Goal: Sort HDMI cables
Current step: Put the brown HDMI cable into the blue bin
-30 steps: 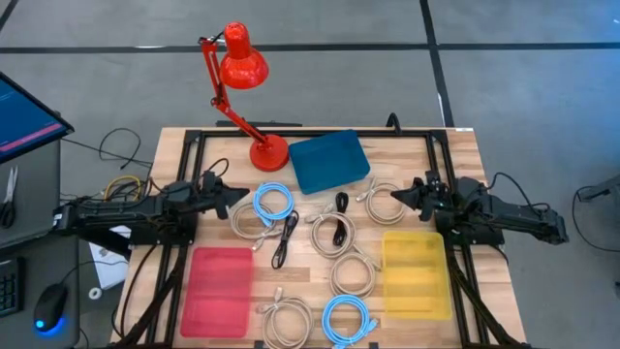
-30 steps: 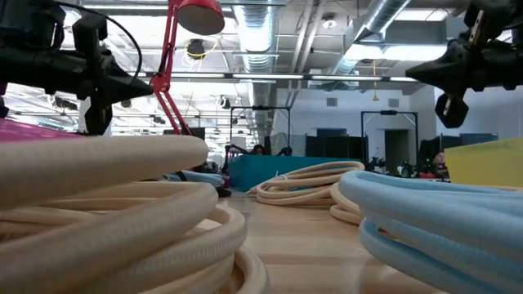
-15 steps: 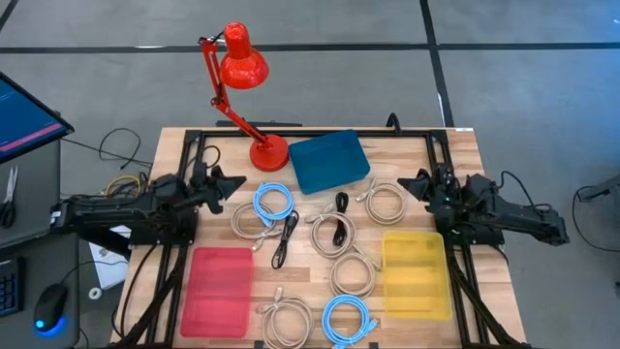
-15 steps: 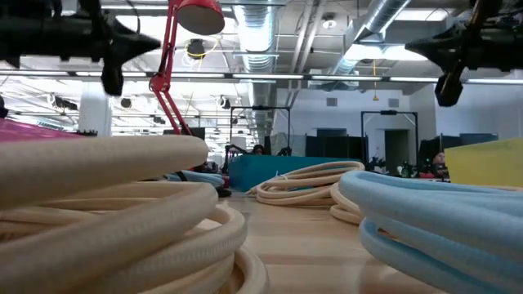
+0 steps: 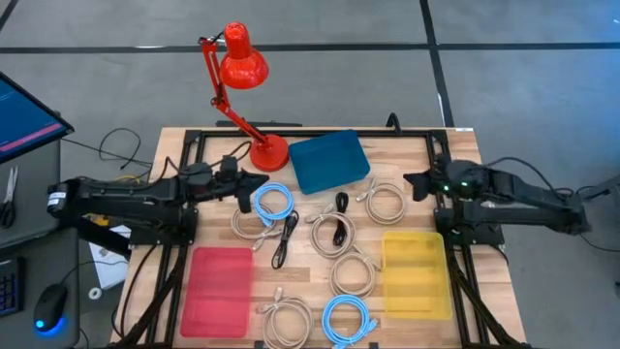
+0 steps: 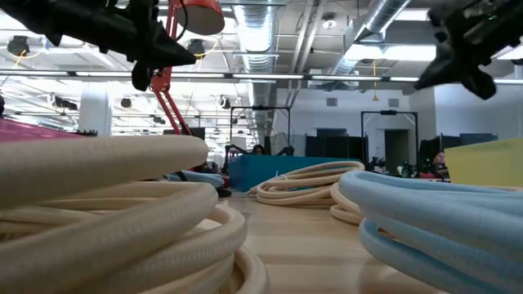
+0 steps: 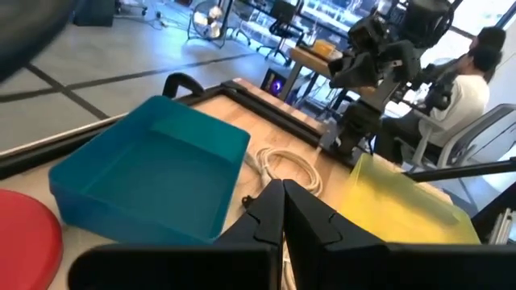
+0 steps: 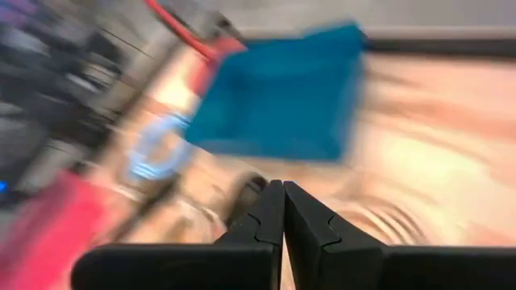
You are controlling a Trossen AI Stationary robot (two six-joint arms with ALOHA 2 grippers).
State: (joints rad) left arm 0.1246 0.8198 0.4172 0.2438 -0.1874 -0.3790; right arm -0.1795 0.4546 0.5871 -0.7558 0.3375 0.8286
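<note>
Nothing sorted yet, judging by the three bare bins: teal plastic bin (image 5: 329, 161) at twelve o'clock on the wooden desk (image 5: 465, 145), flat red bin (image 5: 218, 291) at about seven, translucent yellow bin (image 5: 416, 274) at about four. All cables loose on the desk centre: light-blue round coil (image 5: 273, 204) just below the red desk lamp (image 5: 240, 68) base, second light-blue coil (image 5: 349, 320) at six, thin black folded bundles (image 5: 285, 238) and (image 5: 340, 221) mid-desk, beige-white coils (image 5: 386, 202), (image 5: 355, 275) and (image 5: 288, 320) scattered around them. Left gripper (image 5: 254, 181) at nine o'clock, fingers pressed together on nothing, tip close beside the upper blue coil. Right gripper (image 5: 411, 180) at three o'clock, fingers likewise closed and empty, near the beige-white coil by the teal bin. Likely risks: descending with fingers closed and shoving a coil instead of straddling it; snagging a neighbouring beige coil where loops overlap the black bundle; a dangling tail dragging adjacent cables during a lift; left arm brushing the lamp base; both arms crowding the centre together.
</note>
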